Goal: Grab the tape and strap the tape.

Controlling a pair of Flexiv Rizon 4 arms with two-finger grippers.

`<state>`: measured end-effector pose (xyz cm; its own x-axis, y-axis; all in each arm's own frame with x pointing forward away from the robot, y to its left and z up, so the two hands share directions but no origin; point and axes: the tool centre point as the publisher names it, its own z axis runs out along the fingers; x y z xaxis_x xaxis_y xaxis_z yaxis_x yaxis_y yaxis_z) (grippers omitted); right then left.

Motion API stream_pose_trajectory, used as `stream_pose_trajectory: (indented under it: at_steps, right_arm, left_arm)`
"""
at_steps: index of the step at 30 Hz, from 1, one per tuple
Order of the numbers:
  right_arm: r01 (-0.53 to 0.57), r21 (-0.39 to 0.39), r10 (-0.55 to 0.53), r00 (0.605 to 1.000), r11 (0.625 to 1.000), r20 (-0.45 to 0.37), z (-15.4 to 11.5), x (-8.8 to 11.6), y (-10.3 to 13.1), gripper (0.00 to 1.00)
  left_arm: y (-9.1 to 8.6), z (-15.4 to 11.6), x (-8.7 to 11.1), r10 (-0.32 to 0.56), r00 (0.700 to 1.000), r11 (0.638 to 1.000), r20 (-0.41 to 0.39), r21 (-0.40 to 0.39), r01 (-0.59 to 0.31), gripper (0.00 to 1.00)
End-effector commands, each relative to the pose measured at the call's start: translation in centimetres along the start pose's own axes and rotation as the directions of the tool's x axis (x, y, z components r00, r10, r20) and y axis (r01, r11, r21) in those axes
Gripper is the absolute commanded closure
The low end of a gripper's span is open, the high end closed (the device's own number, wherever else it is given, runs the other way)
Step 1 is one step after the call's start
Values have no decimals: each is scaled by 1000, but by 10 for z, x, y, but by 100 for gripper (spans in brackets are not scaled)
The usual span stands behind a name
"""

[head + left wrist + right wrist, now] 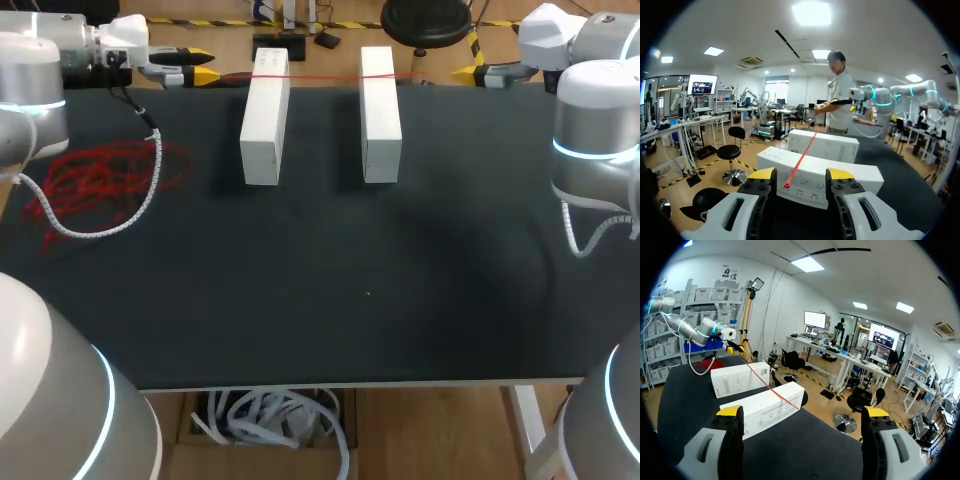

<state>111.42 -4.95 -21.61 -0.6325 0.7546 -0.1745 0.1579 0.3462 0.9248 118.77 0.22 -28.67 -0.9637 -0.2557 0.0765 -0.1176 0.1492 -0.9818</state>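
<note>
Two white blocks stand side by side at the table's far end, the left block [265, 120] [815, 175] [740, 380] and the right block [380, 115] [825, 145] [765, 412]. A thin red tape [325, 77] [802, 155] [770, 385] lies stretched across both blocks' far ends. My left gripper [205, 65] [801, 174] [737, 347] sits just left of the left block, fingers apart. The tape's end lies between them, and I see neither finger touching it. My right gripper [470, 72] [802, 412] hangs wide open to the right of the right block, holding nothing.
A tangled heap of loose red tape [100, 180] [715, 364] lies on the black table [350, 290] at the left. The left arm's grey coiled cable [150, 185] droops over that heap.
</note>
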Motion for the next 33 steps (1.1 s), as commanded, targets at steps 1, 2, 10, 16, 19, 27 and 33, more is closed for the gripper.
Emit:
stream_pose_trajectory:
  at_steps: [1, 2, 10, 16, 19, 27, 33]
  right_arm:
    - [0, 0, 0, 1000, 1000, 0, 0, 0, 0, 0]
    - [0, 0, 0, 1000, 1000, 0, 0, 0, 0, 0]
    - [0, 0, 0, 1000, 1000, 0, 0, 0, 0, 0]
    - [0, 0, 0, 1000, 1000, 0, 0, 0, 0, 0]
    - [0, 0, 0, 1000, 1000, 0, 0, 0, 0, 0]
    - [0, 0, 0, 1000, 1000, 0, 0, 0, 0, 0]
    - [0, 0, 0, 1000, 1000, 0, 0, 0, 0, 0]
  left_arm:
    - [8, 7, -13, 1, 993, 1000, -119, 13, 0, 57]
    - [9, 8, -14, 2, 993, 1000, -122, 15, 0, 58]
    - [16, 17, -16, -5, 988, 999, -157, 30, 10, 61]
    - [22, 19, -22, -11, 988, 999, -155, 36, 17, 60]
    - [25, 18, -25, -34, 989, 998, -142, 51, 41, 60]
    - [34, 16, -21, -34, 989, 998, -142, 44, 41, 60]
    - [37, 17, -18, -37, 993, 998, -109, 46, 42, 60]
